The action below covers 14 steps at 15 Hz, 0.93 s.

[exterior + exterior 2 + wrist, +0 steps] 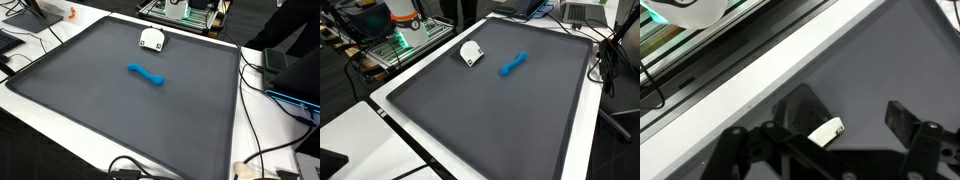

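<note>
My gripper (847, 122) shows only in the wrist view. Its dark fingers are spread wide and hold nothing. Between them, lower down on the dark grey mat (880, 60), lies a small white object (826, 130). It is close to the mat's edge and the white table border (760, 62). In both exterior views a white object with black parts (152, 39) (471, 53) sits on the mat (120, 105) (510, 120) near that edge. A blue elongated object (146, 73) (512, 64) lies near the mat's middle. The arm is partly in view in the second exterior view.
A rack with green electronics (405, 42) (185, 12) stands just beyond the table edge. Cables (262, 75) and laptops (582, 12) lie along one side. More cables (135, 168) lie at the near edge.
</note>
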Available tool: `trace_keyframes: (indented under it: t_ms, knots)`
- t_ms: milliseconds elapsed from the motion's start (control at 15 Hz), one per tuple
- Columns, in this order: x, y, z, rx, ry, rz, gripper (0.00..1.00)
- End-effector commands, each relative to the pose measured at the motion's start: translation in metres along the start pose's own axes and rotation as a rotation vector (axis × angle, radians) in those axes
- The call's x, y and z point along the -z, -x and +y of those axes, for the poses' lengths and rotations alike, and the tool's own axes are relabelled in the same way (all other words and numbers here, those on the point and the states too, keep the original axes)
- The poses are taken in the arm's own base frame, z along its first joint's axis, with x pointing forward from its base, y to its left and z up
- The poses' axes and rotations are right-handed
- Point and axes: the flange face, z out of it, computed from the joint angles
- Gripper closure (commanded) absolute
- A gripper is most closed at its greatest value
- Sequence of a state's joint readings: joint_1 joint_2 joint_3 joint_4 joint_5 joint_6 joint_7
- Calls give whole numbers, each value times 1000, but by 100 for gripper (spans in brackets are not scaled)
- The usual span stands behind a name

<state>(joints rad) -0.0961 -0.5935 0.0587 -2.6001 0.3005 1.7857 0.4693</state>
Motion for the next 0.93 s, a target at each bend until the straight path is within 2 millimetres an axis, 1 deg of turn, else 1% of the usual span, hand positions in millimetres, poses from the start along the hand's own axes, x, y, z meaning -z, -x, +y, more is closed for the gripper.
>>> trace_keyframes:
  t_ms: [0, 200, 467, 533, 867]
  knots:
    - [-36, -9, 2, -123, -47, 5, 0]
    - [-61, -20, 5, -168, -71, 14, 0]
    - [-84, -36, 9, -267, -174, 33, 0]
    - [-83, -48, 3, -298, -204, 33, 0]
    - [-113, -67, -1, -442, -291, 2, 0]
